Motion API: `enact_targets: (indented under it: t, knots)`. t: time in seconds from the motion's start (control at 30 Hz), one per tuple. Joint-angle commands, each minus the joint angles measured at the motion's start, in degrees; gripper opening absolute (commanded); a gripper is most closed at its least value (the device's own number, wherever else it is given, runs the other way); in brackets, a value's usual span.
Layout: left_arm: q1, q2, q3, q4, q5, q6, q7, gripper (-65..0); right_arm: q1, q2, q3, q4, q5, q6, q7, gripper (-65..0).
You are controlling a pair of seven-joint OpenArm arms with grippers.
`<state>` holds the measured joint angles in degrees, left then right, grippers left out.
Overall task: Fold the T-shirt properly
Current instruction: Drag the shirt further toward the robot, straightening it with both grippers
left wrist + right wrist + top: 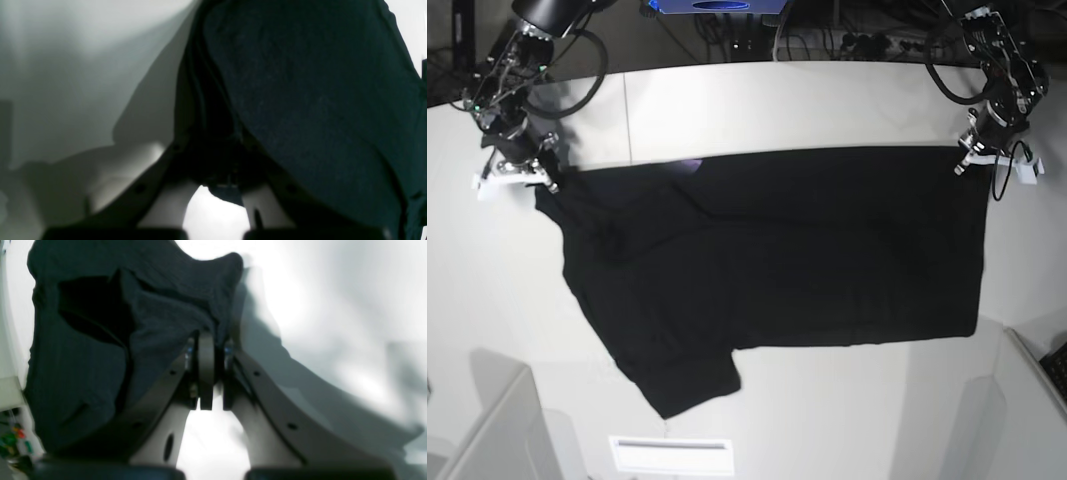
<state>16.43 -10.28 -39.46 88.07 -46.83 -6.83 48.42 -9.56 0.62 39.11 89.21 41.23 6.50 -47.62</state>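
Left wrist view: your left gripper (218,173) is clamping a bunched edge of the T-shirt (317,100); its jaws are closed down on the cloth, which is rising ahead of the fingertips and spreading to their right over the white table (66,66).

Right wrist view: your right gripper (206,350) is pinching the T-shirt (100,350) at its edge, jaws pressed together on the fabric, the cloth spreading ahead and to the left of the fingers.

Base view: the T-shirt (777,250) is lying spread between both grippers, its far corners sitting at the left gripper (972,155) and right gripper (532,172), one sleeve trailing off on the near side.
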Motion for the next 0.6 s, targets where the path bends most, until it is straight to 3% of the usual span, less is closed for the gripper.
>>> enact_targets:
  t: [0.0,0.23,0.57]
  knots:
    - [0.8,-0.8,-0.4,1.8,-0.4,-0.2,-1.0,-65.0,-0.6,0.6,0.3,1.6,0.7,0.2,1.1,-65.0]
    - [4.7,-0.8,-0.8,5.1,-0.4,-0.2,-1.1,-65.0,-7.3,1.0,0.3,2.3,10.9,0.1,1.2,-65.0]
    - [9.5,-0.8,-0.8,10.3,-0.4,-0.2,-1.1,-65.0,-13.7,0.7,0.3,4.6,11.2,0.3,1.2,-65.0]
